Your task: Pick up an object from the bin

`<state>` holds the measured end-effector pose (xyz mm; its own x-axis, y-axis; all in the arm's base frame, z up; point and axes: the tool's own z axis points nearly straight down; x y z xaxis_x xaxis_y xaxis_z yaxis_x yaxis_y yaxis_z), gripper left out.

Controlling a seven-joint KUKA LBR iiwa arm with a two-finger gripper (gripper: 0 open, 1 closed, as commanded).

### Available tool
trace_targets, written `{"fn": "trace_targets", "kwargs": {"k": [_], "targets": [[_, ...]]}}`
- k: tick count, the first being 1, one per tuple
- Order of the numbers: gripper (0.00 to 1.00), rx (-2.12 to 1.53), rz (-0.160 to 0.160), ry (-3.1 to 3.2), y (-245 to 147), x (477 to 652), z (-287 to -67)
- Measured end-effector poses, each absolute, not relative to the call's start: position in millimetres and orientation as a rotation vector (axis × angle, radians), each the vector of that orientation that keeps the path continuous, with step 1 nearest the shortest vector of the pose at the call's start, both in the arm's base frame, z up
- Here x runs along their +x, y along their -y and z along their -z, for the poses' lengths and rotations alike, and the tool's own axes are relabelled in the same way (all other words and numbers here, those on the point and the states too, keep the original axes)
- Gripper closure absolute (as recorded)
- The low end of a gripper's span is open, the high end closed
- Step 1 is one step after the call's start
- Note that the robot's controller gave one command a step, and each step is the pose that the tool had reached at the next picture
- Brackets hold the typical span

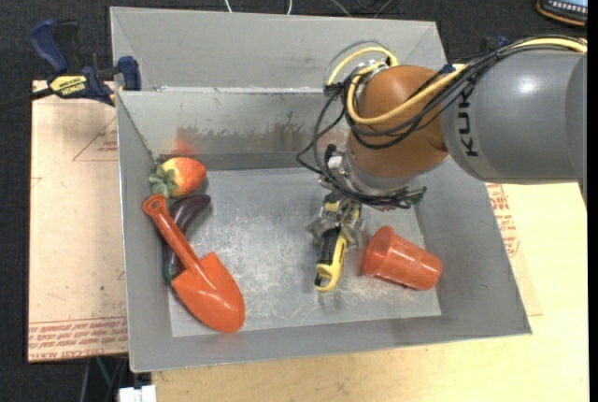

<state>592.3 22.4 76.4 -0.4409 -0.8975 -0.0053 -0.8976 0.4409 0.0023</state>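
My gripper (338,215) hangs low over the middle of the bin floor, under the arm's orange cover. Directly below it lies a slim yellow and black tool (327,267), lengthwise toward the front, its upper end right at the gripper. Whether the gripper touches or grips it cannot be made out. An orange plastic cup (399,260) lies on its side just to the right of the tool, its mouth pointing toward the gripper.
An orange toy shovel (198,277) lies along the left side, blade toward the front left corner. Behind it sit a toy strawberry (182,175) and a dark purple eggplant (190,210). The arm comes in from the right.
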Motion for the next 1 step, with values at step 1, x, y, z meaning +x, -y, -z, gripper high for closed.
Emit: {"fn": "trace_targets", "kwargs": {"k": [1], "targets": [[1.0,-1.661,-0.015,-2.67,-23.1,590.2,-110.9]]}}
